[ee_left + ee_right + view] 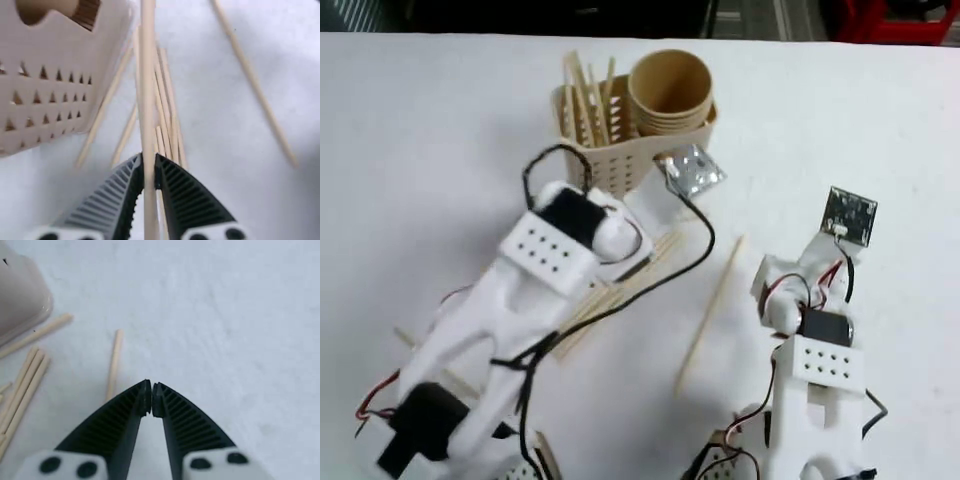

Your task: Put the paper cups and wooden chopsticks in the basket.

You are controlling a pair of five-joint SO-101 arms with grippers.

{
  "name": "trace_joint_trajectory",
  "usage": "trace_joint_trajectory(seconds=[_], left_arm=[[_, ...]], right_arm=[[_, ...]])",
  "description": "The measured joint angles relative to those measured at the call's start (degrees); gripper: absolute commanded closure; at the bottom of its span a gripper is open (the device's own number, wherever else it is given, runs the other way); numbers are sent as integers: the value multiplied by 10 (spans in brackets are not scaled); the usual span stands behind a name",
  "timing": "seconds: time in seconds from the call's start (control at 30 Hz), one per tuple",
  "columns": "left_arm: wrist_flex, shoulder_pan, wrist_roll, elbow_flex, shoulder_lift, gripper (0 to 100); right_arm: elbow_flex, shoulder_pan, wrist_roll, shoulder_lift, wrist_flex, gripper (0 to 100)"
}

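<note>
Left hand [148, 172]: clamped on one chopstick [147, 75] above pile [167, 125] on counter [420, 120] | basket [50, 90] just beside, cups [672, 118] inside | right hand [151, 399] closed, empty | I'd lift clear, tip it upright above the basket, then let go.

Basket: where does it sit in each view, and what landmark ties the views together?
High view: basket at top centre.
Left wrist view: its perforated wall beside the held chopstick.
Right wrist view: one rounded corner, beyond loose chopsticks.
Shared landmark: those loose chopsticks lying beside it.
</note>
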Motion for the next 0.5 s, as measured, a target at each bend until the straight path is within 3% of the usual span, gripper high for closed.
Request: trace_joint_trajectory(seconds=[0.3,0.5], left_arm=[[101,0,9,-238,-25,979],[81,-31,47,-401,-26,979]], right_arm=[[0,2,0,0,0,981],[0,2,0,0,0,981]])
